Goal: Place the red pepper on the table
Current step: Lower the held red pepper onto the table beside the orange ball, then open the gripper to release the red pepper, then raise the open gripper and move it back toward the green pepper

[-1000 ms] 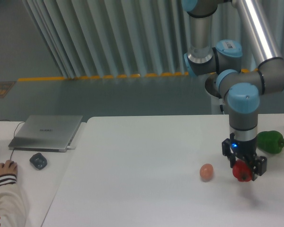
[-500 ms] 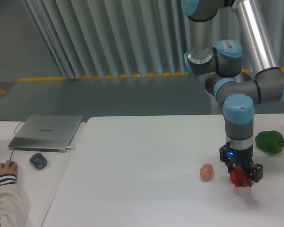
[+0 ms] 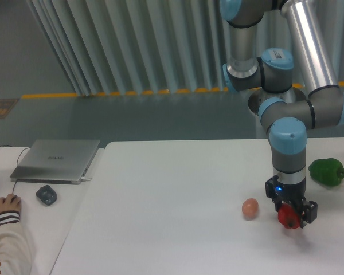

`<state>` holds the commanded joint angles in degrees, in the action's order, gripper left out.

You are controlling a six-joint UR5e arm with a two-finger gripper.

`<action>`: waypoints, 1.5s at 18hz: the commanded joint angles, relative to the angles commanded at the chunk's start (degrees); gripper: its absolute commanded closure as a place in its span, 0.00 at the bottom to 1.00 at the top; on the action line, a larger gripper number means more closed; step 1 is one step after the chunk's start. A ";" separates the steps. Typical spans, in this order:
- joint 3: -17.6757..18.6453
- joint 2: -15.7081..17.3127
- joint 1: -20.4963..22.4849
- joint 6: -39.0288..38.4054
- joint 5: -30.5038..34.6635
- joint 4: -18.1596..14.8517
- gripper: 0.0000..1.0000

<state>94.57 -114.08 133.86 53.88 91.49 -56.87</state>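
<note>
Pincer (image 3: 289, 216) clamped on red pepper (image 3: 288, 217), low over desk (image 3: 160, 217) near right edge; placing step, release next.

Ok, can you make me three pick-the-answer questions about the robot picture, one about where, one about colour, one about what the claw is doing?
1. Where is the small orange-pink egg-shaped ball?
A. beside the shiny red bell pepper
B. on the laptop
C. on the floor

2. What colour is the pepper near the white table's right edge?
A. yellow
B. green
C. purple

3. What is the claw doing?
A. open and empty
B. gripping the red pepper
C. holding the ball

Answers: 1 A, it lies just beside it. 2 B, it is glossy green. 3 B, its fingers flank the pepper.
</note>
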 joint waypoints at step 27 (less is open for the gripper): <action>-8.00 9.05 9.30 29.39 -0.53 -12.02 0.00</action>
<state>86.57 -105.03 143.16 83.27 90.97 -68.89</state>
